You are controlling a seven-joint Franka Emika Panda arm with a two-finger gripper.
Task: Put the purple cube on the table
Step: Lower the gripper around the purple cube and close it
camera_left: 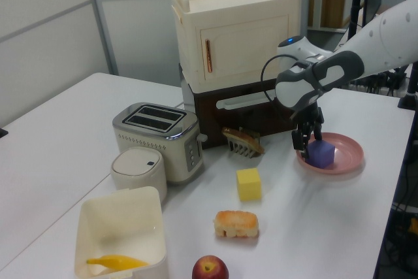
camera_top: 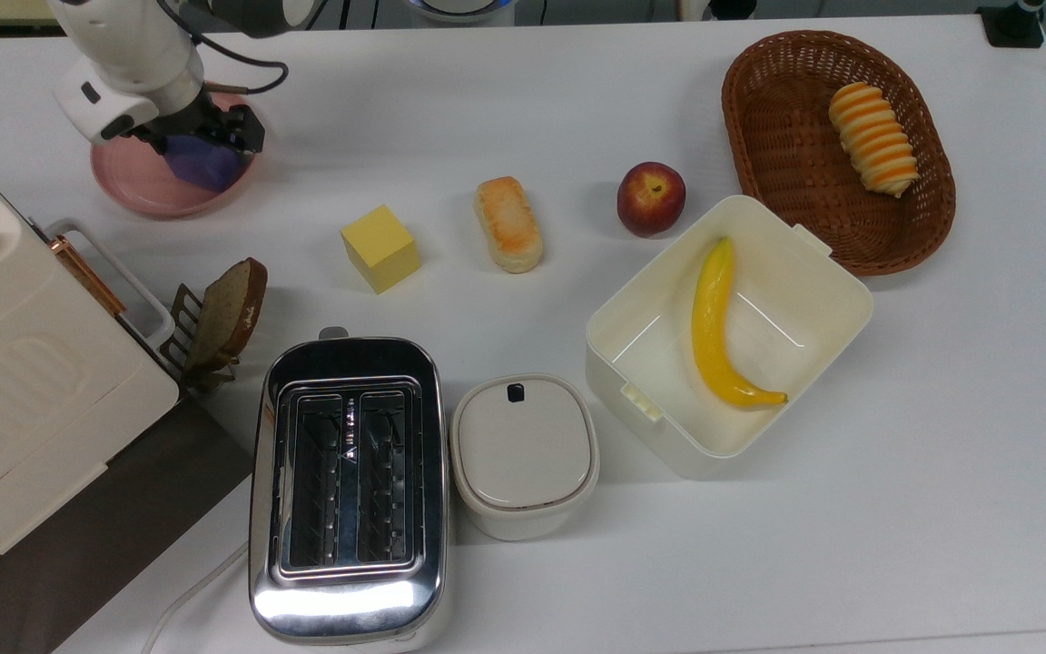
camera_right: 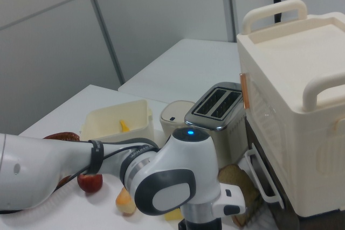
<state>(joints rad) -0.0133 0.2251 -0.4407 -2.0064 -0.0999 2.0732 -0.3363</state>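
Purple cube (camera_top: pixel 203 162), matte blue-purple w/ plain faces, sits in the pink plate (camera_top: pixel 137 186) at far left of the top view, on the white worktop (camera_top: pixel 523 118). Claw (camera_left: pixel 309 140) is down over it, fingers apart either side of the cube; arm reaches in from the left view's right, wrist pointing straight down

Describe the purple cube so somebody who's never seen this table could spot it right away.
Find the big cream cabinet at the top view's left. Beyond it sits a round pink plate, and the purple cube lies on it under the gripper. The other cube is yellow, on the bare table.
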